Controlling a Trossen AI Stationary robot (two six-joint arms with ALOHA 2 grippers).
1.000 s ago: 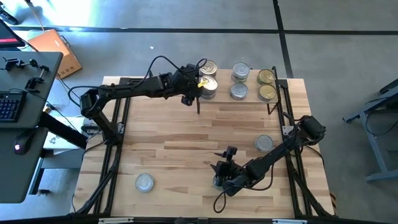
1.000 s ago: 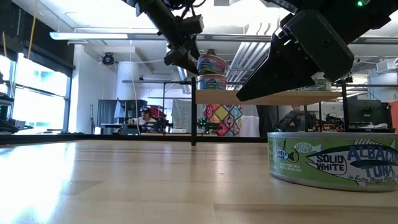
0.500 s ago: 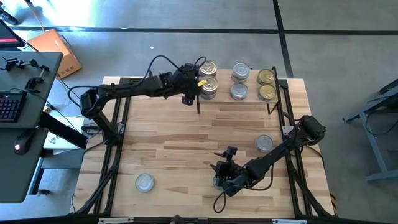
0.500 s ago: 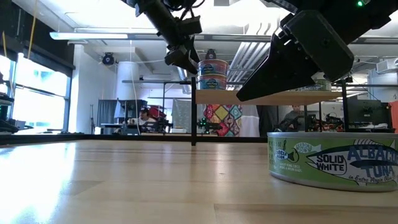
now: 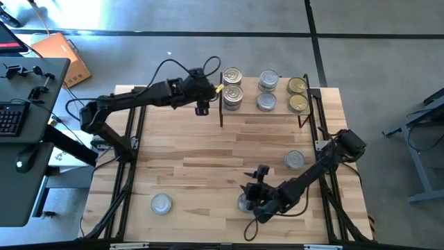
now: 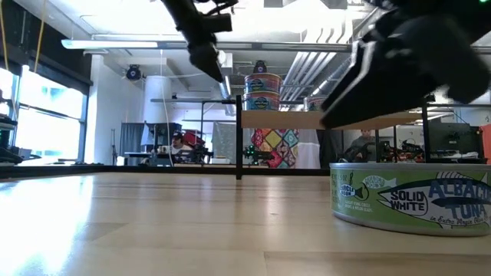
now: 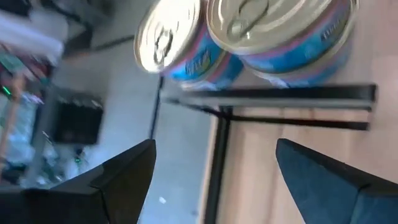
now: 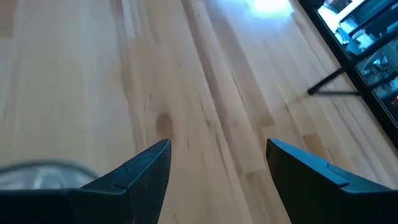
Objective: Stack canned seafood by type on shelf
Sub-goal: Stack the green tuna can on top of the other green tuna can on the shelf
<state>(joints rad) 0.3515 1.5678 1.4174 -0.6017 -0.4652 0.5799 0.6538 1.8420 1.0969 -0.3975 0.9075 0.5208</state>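
Canned seafood on shelf: tins stand in six spots on the shelf [image 5: 277,113] at the tabletop's far edge, in three pairs; the left pair [image 5: 232,89] wears blue and pink labels, the middle pair [image 5: 267,92] is silver-topped, the right pair [image 5: 297,94] is gold-toned.
Stacking: the low view shows the left-end tins [image 6: 261,90] one atop the other, and both left spots are stacked two high.
Loose tins: one [image 5: 161,203] lies near the tabletop's front left, one [image 5: 294,160] right of centre, and one [image 5: 246,202] sits at the front, right under the right arm.
Left pincer [image 5: 202,105]: just beside the shelf's left end, fingers [image 7: 121,180] spread wide and holding nothing, the stacked tins just ahead of it.
Right pincer [image 5: 255,198]: low over the front tin, fingers [image 8: 140,177] apart; that tin's rim [image 8: 43,174] seems to sit beside one finger rather than between them, though the wrist view shows little of it.
Risk: closing off-centre could push the tin across the smooth tabletop [image 5: 194,160] instead of gripping it; the left arm, so near the shelf, could brush the stack and topple it.
Writing: the near tin [image 6: 410,197] in the low view reads "SOLID WHITE ALBACORE TUNA"; smaller print is unreadable.
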